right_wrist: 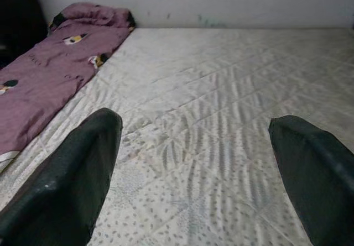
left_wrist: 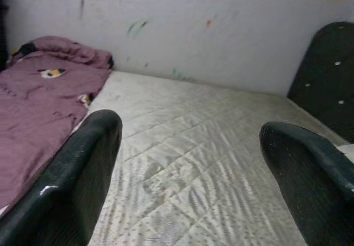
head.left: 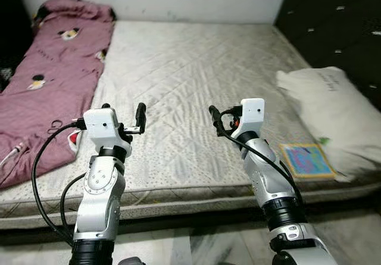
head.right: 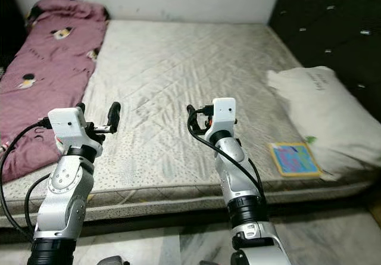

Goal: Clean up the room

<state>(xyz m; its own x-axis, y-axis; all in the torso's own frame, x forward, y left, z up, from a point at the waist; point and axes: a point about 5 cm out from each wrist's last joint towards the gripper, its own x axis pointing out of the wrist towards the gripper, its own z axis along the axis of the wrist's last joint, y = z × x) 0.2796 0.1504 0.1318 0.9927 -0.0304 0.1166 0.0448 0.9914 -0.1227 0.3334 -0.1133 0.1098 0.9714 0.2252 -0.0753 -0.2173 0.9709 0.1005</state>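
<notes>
Facing the bed (head.left: 196,68) — left end effector (head.left: 122,121) and right end effector (head.left: 223,119) both spread wide, empty, raised above the near edge. Pink blanket (head.left: 47,80) bunched far left; pillow (head.left: 333,116) and colourful book (head.left: 306,159) right. Risk — snagging loose blanket fabric, or nudging the book off the edge.

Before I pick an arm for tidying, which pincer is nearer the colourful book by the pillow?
Right. The right pincer hovers over the mattress a little left of the book; the left pincer is farther left, beside the purple blanket.
</notes>
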